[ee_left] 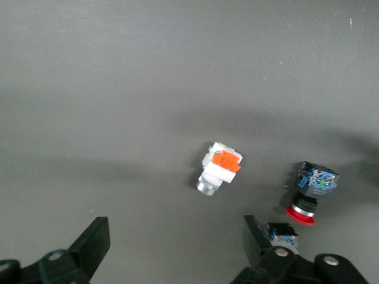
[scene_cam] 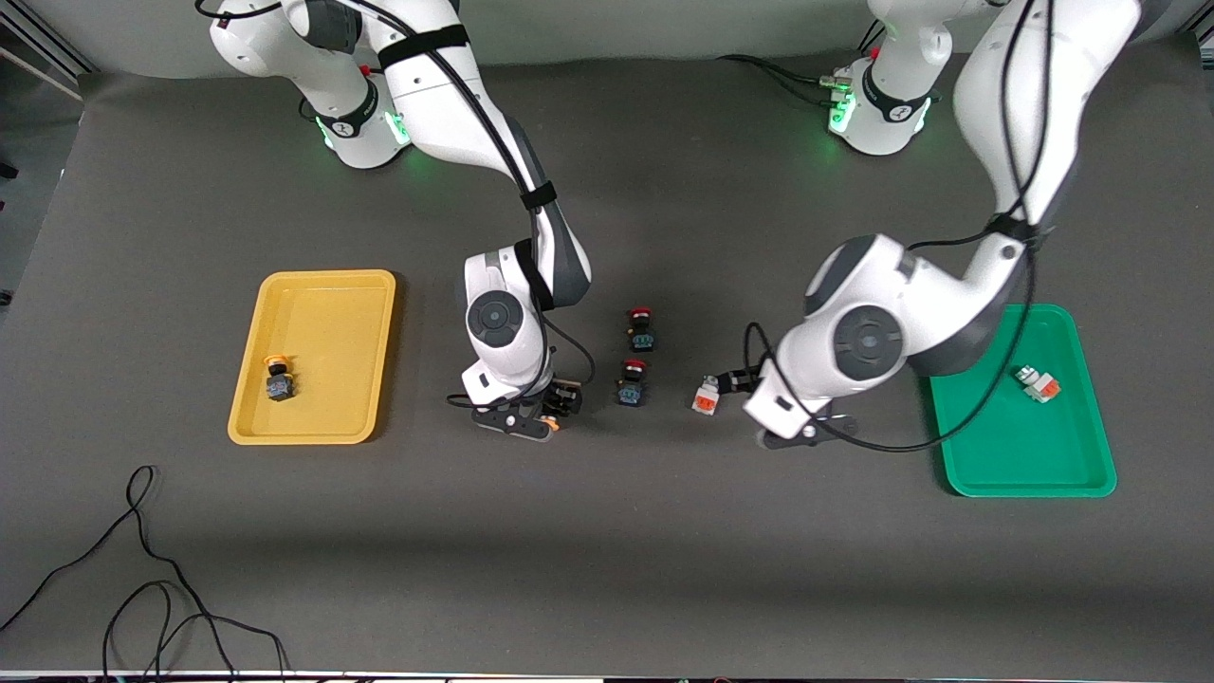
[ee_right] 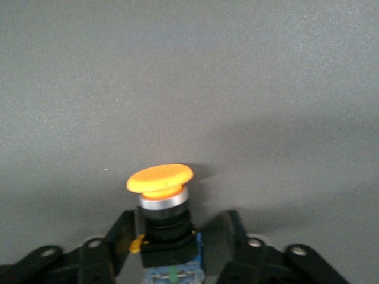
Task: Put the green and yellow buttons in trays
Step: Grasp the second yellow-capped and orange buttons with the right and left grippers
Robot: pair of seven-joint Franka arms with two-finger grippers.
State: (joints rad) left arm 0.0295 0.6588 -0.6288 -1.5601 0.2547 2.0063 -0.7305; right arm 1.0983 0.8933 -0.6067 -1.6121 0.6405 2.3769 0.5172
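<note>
Closing around a dark-bodied switch's square plastic body, right hand (ee_right: 172, 248) sat low over the matte surface (scene_cam: 607, 531), its domed yellow cap pointing outward. Left hand (ee_left: 177, 254), open, hovered over a white-grey switch (ee_left: 219, 168) lying flat.

The dark grey table (scene_cam: 664, 569) carries a yellow tray (scene_cam: 248, 379) at left of the frame, a green tray (scene_cam: 1091, 427) at right, two red-capped switches (scene_cam: 642, 329) at centre, a white-grey switch (scene_cam: 706, 396) beside them, and black cables (scene_cam: 142, 569) at lower left.

No legible text, label, brand, number or sign was present on any item, on either arm or on the bench (scene_cam: 607, 569).
</note>
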